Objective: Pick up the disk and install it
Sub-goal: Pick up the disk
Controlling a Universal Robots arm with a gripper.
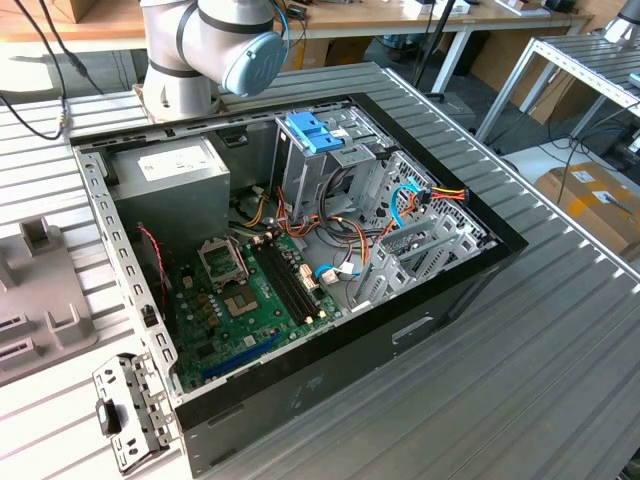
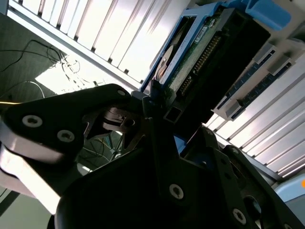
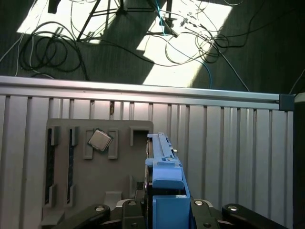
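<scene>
Currently, pincer (image 3: 164, 206) sits closed on the disk (image 3: 164, 167) across its flat faces, likely leaving its edges free, holding it edge-on over the grey tray (image 3: 95, 176), at nine o'clock from the open case (image 1: 300, 250) in exterior view.

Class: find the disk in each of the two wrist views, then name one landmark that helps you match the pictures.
First wrist view: the disk, blue end nearest the camera, sits in the gripper, in front of the grey tray.
Second wrist view: the disk shows its circuit-board side, gripped at one edge.
Shared landmark: the ribbed table behind it, also seen in the exterior view.
</scene>
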